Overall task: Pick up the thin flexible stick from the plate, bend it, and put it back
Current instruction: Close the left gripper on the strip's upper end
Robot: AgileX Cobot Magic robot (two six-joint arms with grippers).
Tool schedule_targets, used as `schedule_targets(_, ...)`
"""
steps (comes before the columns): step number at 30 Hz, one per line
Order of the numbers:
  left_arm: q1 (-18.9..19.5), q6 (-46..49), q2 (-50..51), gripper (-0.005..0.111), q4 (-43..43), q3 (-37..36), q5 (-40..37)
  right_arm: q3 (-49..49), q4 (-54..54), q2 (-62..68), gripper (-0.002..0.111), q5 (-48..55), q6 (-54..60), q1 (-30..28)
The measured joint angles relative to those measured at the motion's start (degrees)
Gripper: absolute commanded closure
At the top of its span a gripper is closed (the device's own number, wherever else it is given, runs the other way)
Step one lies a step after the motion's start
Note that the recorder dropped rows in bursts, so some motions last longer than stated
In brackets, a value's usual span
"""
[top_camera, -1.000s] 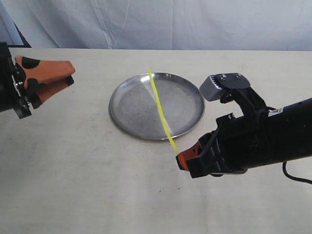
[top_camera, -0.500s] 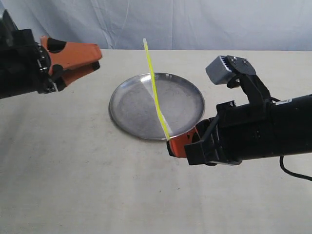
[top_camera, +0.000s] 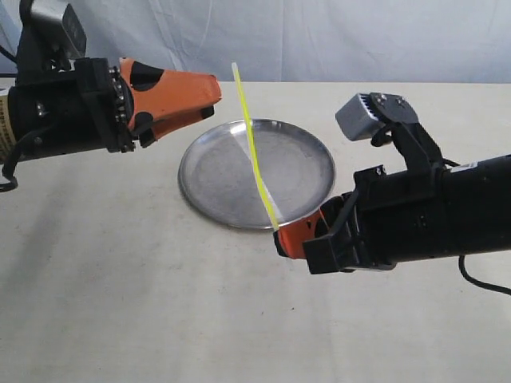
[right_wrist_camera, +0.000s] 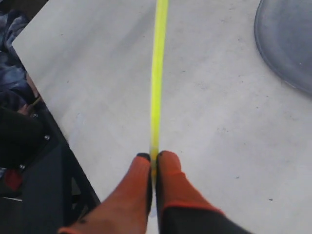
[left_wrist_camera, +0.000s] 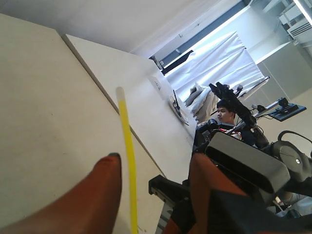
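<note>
The thin flexible stick [top_camera: 254, 152] slants up over the plate [top_camera: 211, 179], its pale top end free in the air. Its lower end is pinched in my right gripper [top_camera: 279, 238], which is shut on it just off the plate's near rim. The right wrist view shows the stick [right_wrist_camera: 157, 73] rising from the shut right gripper [right_wrist_camera: 154, 156], with the plate [right_wrist_camera: 287, 44] off to one side. My left gripper [top_camera: 214, 94] is open, its tips just left of the stick's top. In the left wrist view, the stick [left_wrist_camera: 127, 151] runs between the fingers of the left gripper [left_wrist_camera: 156, 158], close to one finger [left_wrist_camera: 105, 185].
A beige table [top_camera: 120, 271] carries the plate, with a white curtain [top_camera: 319, 40] behind its far edge. The right arm's grey camera housing [top_camera: 374, 114] stands beside the plate. Beyond the table edge, the left wrist view shows a person [left_wrist_camera: 225, 113] and equipment.
My left gripper has moved right, up to the stick's top end. The right gripper first lifted the stick to a steeper tilt and now holds still.
</note>
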State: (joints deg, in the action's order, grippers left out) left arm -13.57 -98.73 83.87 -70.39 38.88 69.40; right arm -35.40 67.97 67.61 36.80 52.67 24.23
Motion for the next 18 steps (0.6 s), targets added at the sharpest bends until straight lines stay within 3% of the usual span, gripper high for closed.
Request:
schedule_targets(10, 0.0, 0.0, 0.0, 0.063, -0.2, 0.0, 0.0, 0.0, 0.0, 0.0, 0.109, -0.8, 0.2, 0.0)
schedule_targets(18, -0.4, 0.0, 0.0, 0.063, 1.2, 0.0, -4.6, 0.0, 2.8, 0.7, 0.109, -0.4, 2.4, 0.0)
